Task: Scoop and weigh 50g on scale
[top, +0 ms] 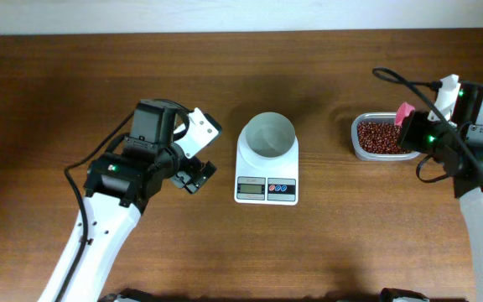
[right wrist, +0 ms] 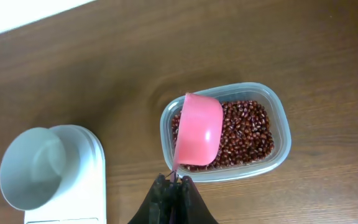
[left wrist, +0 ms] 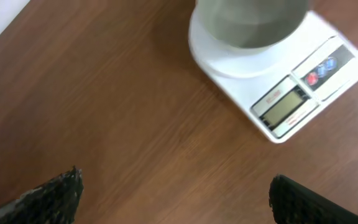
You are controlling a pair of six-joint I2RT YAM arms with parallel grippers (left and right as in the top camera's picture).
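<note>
One scale (top: 267,172) sits mid-table between two arms, its long axis running near-to-far and its display end toward the robot. One white bowl (top: 267,136) on it seems empty. One clear tub (top: 376,138) holds red beans (right wrist: 247,127). The right gripper (right wrist: 174,183) pinches one pink scoop (right wrist: 197,130) over the tub. The left gripper (left wrist: 176,196) is spread wide.
</note>
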